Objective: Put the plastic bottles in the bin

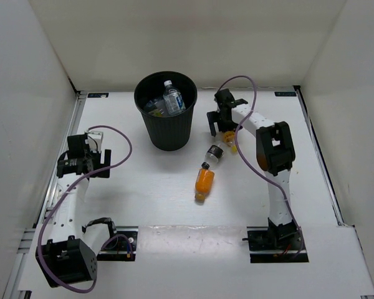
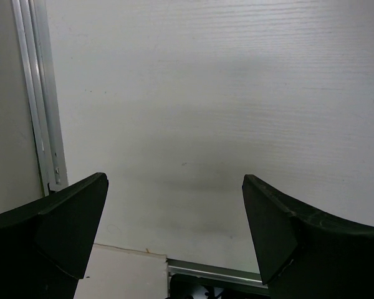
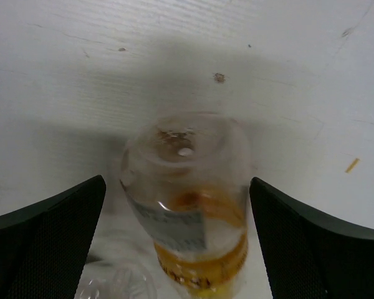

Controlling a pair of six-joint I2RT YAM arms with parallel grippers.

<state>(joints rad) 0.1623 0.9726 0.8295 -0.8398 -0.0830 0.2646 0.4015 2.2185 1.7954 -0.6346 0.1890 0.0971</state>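
Observation:
The black bin (image 1: 166,124) stands at the back centre. The clear water bottle with a blue label (image 1: 173,99) lies inside it, with another item I cannot identify beside it. The orange bottle (image 1: 204,183) lies on the table in the middle. The black-capped bottle (image 1: 214,152) lies just beyond it. My right gripper (image 1: 224,129) is open and straddles the small clear yellow-capped bottle (image 1: 229,138), which the right wrist view shows between the fingers (image 3: 187,205), untouched by them. My left gripper (image 1: 84,163) is open and empty at the left. The fruit-print bottle is not clearly visible.
White walls enclose the table on the left, back and right. A metal rail (image 2: 40,106) runs along the table's left edge beside my left gripper (image 2: 174,180). Part of the black-capped bottle (image 3: 115,286) lies close to my right gripper (image 3: 176,187), at the lower left of the right wrist view.

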